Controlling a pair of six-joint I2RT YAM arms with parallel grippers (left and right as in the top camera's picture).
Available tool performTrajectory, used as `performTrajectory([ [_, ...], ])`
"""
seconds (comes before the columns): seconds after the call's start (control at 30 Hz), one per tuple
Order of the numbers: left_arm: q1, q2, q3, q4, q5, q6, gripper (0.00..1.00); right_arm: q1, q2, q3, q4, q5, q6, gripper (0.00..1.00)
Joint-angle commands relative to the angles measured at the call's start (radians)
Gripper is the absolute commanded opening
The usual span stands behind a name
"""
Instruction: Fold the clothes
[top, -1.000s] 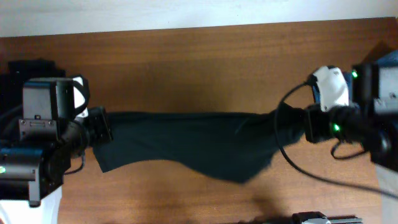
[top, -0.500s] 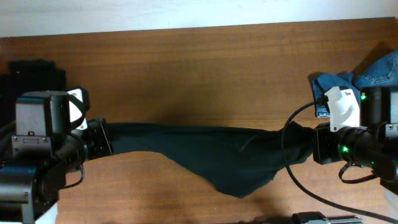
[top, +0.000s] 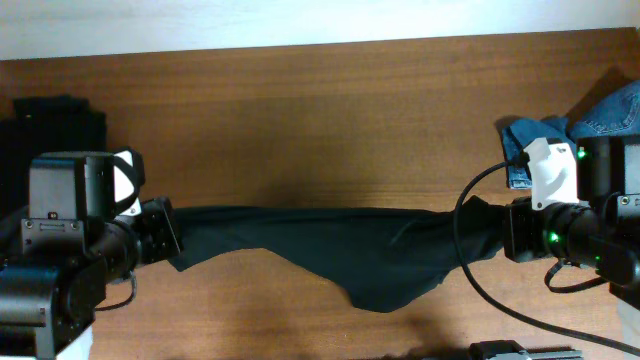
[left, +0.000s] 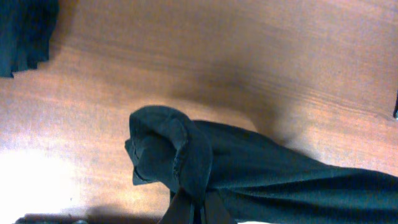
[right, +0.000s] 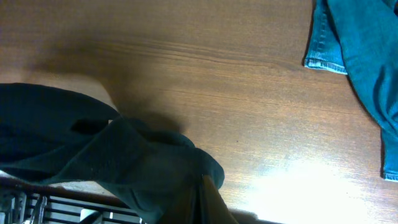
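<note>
Overhead, at the far left edge of the wooden counter (top: 320, 120), a dark folded pile of cloth (top: 58, 115) lies behind the left arm (top: 70, 250); the left wrist view shows its layered edges in the top corner (left: 22, 34), well apart from everything else. Just right of that arm, the left jaws are clenched on one end of the black garment (top: 330, 245). From the left wrist, that end shows as a rumpled knot of cloth (left: 165, 152) bunched where the jaws meet. From there the garment runs across the middle of the counter as a long, narrow band drawn out between the two arms. Its far edge is nearly straight, and its near edge sags into a loose belly right of centre. A shadow lies on the wood beside it, and whether the belly touches the counter cannot be told. At the right end the cloth gathers into folds, and the right jaws are clenched on it, with the right wrist view showing a thick wad of black cloth (right: 143, 168) pinched at the bottom of the picture. A black cable (top: 468, 262) loops in front of that end of the garment. Farthest right, blue jeans (top: 600, 110) lie crumpled at the counter's edge behind the right arm (top: 580, 235), apart from the black garment, with a hemmed leg showing from the right wrist (right: 354, 50).
</note>
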Motion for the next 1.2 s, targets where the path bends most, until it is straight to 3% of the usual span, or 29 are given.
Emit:
performTrajectory([
  [0.0,0.003,-0.002,0.008,-0.020,-0.016,-0.024,0.01,0.003,-0.002,0.016,0.000,0.050,0.006,0.04],
  [0.57,0.003,-0.001,-0.090,-0.037,-0.062,-0.046,0.01,0.003,0.043,0.016,-0.007,0.054,0.018,0.04],
  [0.83,0.003,0.038,-0.238,0.217,-0.072,-0.046,0.01,0.003,0.160,0.016,0.104,0.080,0.012,0.04],
  [1.17,0.003,0.250,-0.242,0.446,-0.136,-0.045,0.01,0.003,0.343,0.016,0.310,0.079,-0.045,0.04],
])
